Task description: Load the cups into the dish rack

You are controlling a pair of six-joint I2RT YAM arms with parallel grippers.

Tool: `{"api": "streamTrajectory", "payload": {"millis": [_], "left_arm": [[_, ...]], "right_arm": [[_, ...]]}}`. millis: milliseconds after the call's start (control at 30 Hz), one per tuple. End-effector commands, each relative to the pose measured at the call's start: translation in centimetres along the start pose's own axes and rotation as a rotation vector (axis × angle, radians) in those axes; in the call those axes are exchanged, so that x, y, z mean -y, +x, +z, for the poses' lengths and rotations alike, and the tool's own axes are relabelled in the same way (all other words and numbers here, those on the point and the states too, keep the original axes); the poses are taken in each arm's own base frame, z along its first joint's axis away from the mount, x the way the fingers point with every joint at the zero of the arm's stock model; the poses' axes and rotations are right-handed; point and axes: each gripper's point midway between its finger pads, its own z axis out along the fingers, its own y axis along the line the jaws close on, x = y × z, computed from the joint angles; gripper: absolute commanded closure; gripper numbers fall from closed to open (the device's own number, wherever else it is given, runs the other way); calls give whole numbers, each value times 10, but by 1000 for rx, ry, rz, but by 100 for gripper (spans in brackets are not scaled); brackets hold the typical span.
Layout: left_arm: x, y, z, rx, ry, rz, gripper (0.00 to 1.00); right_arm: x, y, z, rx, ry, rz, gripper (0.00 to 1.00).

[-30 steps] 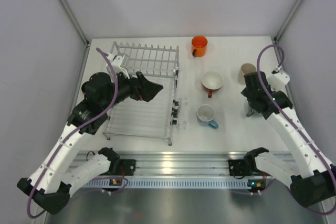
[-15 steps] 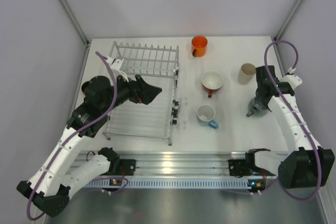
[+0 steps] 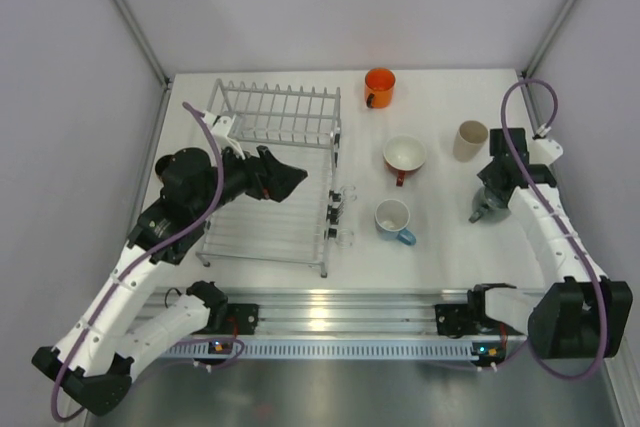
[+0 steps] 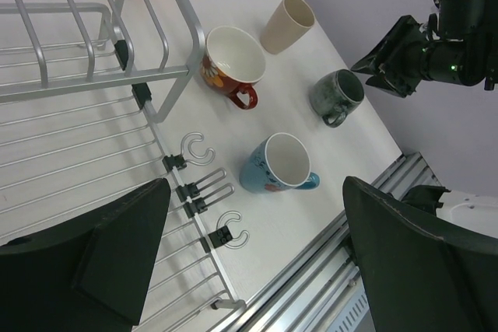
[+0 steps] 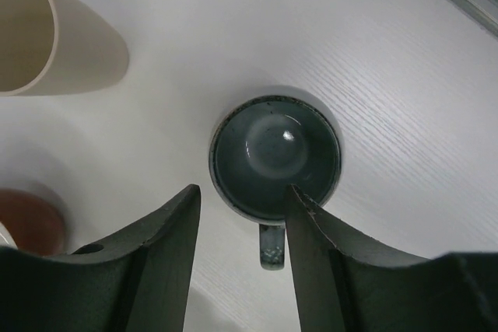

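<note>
The dark grey-green mug [image 5: 274, 157] is seen upright on the counter [image 3: 440, 247] at 3 o'clock. Its handle is framed by the right fingers [image 5: 148, 262], which are held apart above it. The left fingers [image 4: 117, 262] are spread wide over the dish rack [image 3: 270, 112] at 9 o'clock. The orange mug [image 3: 380, 85], red mug [image 3: 404, 155], blue mug [image 3: 392, 217] and beige mug [image 3: 471, 139] are seen standing between.

Dark mug [image 5: 274, 153] looks glossy-glazed, dish rack [image 3: 270, 232] shiny metal wire, table [image 5: 405, 99] perhaps matt.
</note>
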Motion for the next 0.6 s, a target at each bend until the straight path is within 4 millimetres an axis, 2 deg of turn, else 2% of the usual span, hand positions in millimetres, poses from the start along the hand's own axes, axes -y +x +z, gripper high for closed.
{"api": "streamTrajectory", "payload": {"millis": [0,167,433,567], "left_arm": [[0,-3,-1,24,6,9,2],[1,-3,-1,24,8,13,2],[-2,0,-1,22,2,10,2],[0,0,-3,23,11,20,2]], "right_arm": [[-19,-6,11,15,-58,18,52],[-26,1,28,-12,-32,-6,51],[-20,22,54,-55,47,-28,52],[-18,32,62,-77,57,-42,57]]}}
